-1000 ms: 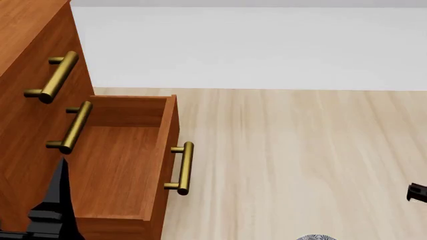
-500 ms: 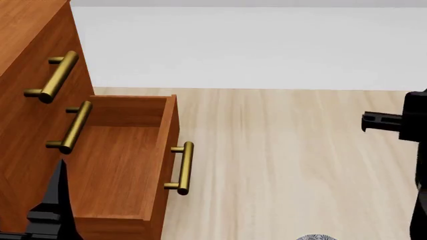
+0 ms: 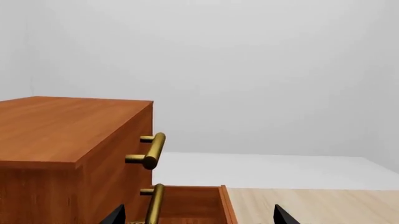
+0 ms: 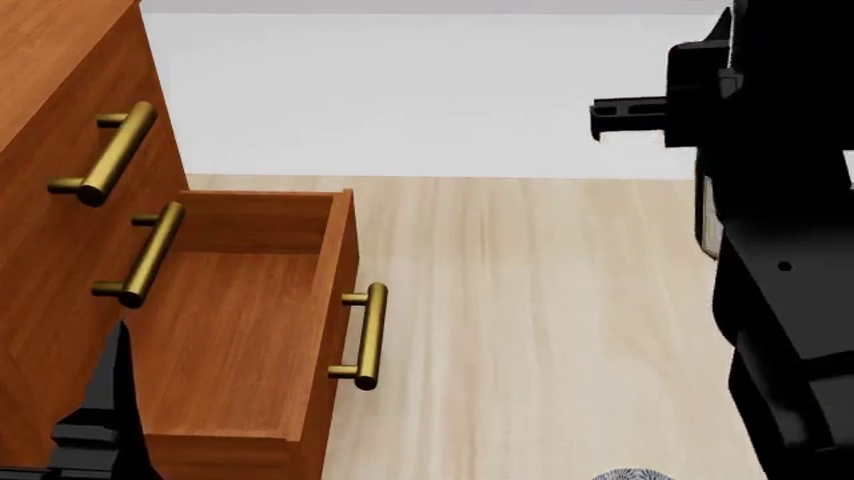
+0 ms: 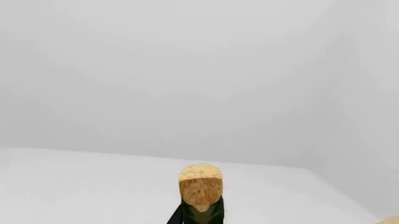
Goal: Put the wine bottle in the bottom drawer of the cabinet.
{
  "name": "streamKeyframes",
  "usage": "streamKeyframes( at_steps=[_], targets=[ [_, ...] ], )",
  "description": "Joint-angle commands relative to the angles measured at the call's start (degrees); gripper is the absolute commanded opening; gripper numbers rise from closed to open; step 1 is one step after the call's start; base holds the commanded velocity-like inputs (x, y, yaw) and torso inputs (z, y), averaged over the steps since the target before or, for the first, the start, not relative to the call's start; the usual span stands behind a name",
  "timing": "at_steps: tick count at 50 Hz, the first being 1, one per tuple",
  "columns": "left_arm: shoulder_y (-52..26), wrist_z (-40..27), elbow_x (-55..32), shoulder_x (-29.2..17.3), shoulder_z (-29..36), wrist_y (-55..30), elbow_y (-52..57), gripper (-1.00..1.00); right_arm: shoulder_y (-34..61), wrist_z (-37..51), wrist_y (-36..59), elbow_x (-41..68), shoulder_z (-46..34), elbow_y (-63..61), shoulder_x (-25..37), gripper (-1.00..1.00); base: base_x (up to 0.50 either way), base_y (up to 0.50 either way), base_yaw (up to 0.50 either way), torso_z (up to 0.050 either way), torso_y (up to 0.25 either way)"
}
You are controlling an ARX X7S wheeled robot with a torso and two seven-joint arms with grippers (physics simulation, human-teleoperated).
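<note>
The cabinet stands at the left of the head view, and its top shows in the left wrist view. The bottom drawer is pulled out and empty, with its brass handle towards the floor. My left gripper is open and empty, low beside the drawer. My right arm is raised at the right. In the right wrist view only the wine bottle's tan cork and dark neck show, held upright in my right gripper. The bottle's body is mostly hidden.
Two upper drawer fronts with brass handles are shut above the open drawer. Pale wood floor runs right of the cabinet to a white wall. A grey patterned edge shows at the bottom of the head view.
My right arm has risen from the right edge of the head view and moved up and left, now filling that side. The left gripper and the drawer have not moved.
</note>
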Motion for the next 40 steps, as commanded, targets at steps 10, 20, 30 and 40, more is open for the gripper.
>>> streamKeyframes(
  at_steps=[10, 20, 30, 40],
  targets=[
    [0.7, 0.1, 0.1, -0.3, -0.2, 0.9, -0.1, 1.00, 15.7, -7.0, -3.8, -3.7, -8.5, 19.2, -9.0, -1.00, 0.00, 0.00, 0.00, 0.000, 0.000],
    [0.6, 0.6, 0.4, -0.1, 0.1, 1.3, -0.7, 1.00, 18.2, -9.1, -4.7, -3.4, -9.9, 23.5, -11.7, -1.00, 0.00, 0.00, 0.00, 0.000, 0.001],
    [1.2, 1.0, 0.6, -0.2, 0.0, 2.0, -1.4, 1.00, 22.9, -12.4, -6.6, -2.9, -11.3, 31.8, -16.3, -1.00, 0.00, 0.00, 0.00, 0.000, 0.001],
    [1.7, 0.8, 0.4, -0.7, -0.3, 2.3, -1.1, 1.00, 26.7, -15.1, -8.0, -3.3, -14.1, 37.5, -20.7, -1.00, 0.00, 0.00, 0.00, 0.000, 0.001]
  ],
)
